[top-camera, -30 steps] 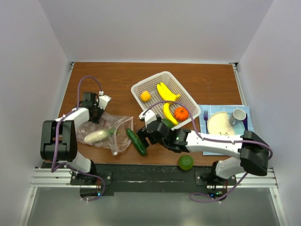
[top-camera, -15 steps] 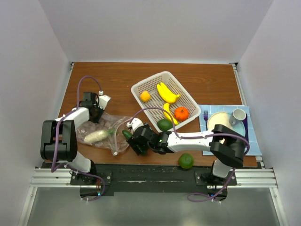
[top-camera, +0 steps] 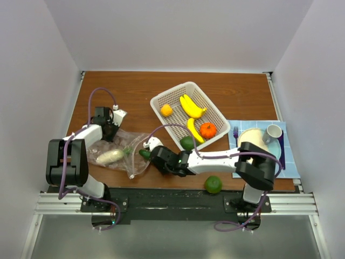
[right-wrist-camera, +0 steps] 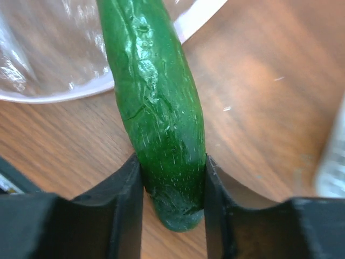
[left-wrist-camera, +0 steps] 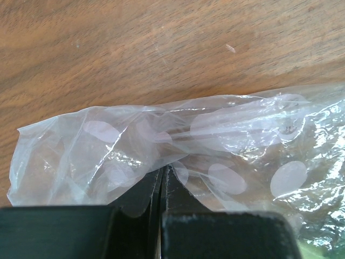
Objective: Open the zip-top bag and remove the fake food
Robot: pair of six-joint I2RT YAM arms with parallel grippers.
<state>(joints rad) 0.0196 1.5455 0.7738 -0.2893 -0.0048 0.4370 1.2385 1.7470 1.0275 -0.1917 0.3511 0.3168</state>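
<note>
The clear zip-top bag (top-camera: 119, 150) lies crumpled on the table's left side, with a whitish piece of fake food (top-camera: 109, 157) inside. My left gripper (top-camera: 108, 131) is shut on the bag's far edge; in the left wrist view its jaws (left-wrist-camera: 161, 181) meet with the bag's film (left-wrist-camera: 215, 145) pinched between them. My right gripper (top-camera: 154, 159) is at the bag's mouth. It is shut on the near end of a dark green cucumber (right-wrist-camera: 156, 108) that rests on the wood, its far end over the bag's rim. Only the cucumber's tip (top-camera: 144, 153) shows from above.
A white basket (top-camera: 161, 100) at centre holds two bananas (top-camera: 192, 106), a small orange piece (top-camera: 166, 110) and an orange fruit (top-camera: 208, 130). A green round fruit (top-camera: 187, 143) sits at its near corner. A lime (top-camera: 213, 185) lies near the front edge. A plate (top-camera: 252, 141), a cup (top-camera: 273, 133) and a fork (top-camera: 235, 135) are at right.
My right gripper came down at the bag's mouth and closed on the cucumber. The green round fruit now shows by the basket. The left arm has not moved.
</note>
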